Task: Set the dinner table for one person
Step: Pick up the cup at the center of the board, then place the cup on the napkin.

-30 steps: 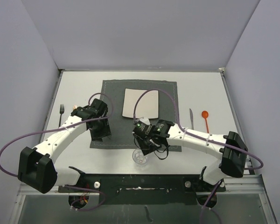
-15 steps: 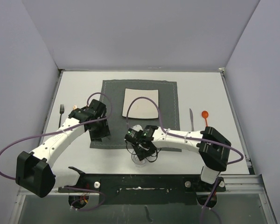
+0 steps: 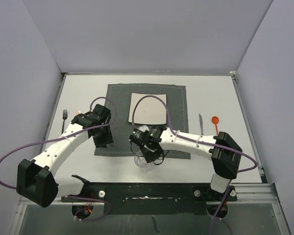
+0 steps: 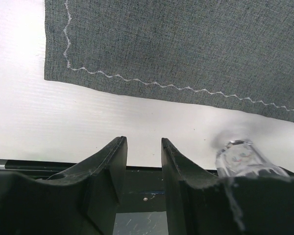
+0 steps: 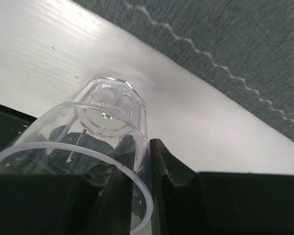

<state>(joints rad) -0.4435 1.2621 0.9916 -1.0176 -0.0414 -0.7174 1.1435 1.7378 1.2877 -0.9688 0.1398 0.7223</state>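
Clear glass (image 5: 110, 110) now pinched at its rim by right jaws; left jaws narrower, slightly apart.

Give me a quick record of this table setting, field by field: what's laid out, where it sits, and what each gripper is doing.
Placemat: dark grey, centre of dinner table
Plate: white, square, on the placemat's far half
Fork: on the table, left of the placemat
Knife: right of the placemat
Spoon: orange, right of the knife
Glass: clear, by the placemat's near edge
Right gripper: shut on the glass's wall, one finger inside
Left gripper: open, empty, at the placemat's near left corner
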